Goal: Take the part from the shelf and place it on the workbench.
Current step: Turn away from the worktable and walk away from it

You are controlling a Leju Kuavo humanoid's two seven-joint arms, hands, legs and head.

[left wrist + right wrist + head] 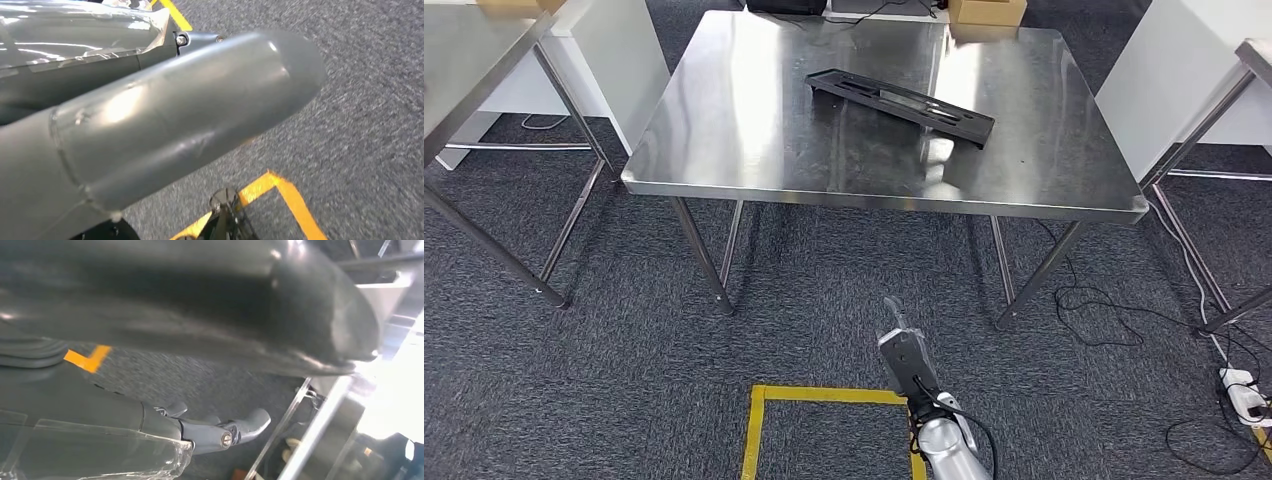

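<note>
The part (902, 105), a long flat black bracket with slots, lies at a slant on the steel workbench (724, 150), right of its middle, with nothing touching it. My right hand (906, 352) hangs low in front of the bench over the carpet, well short of the part. In the right wrist view its fingers (220, 432) are slightly bent, apart from the thick thumb (200, 315), and nothing is in them. In the left wrist view my left hand (175, 115) appears as its grey thumb and cover above the carpet; its fingers are hidden.
A cardboard box (987, 12) sits at the bench's far edge. Another steel table (474, 60) stands at the left, and a table frame (1224, 110) at the right. Cables (1114, 320) and a power strip (1246, 392) lie on the carpet at the right. Yellow tape (824, 395) marks the floor.
</note>
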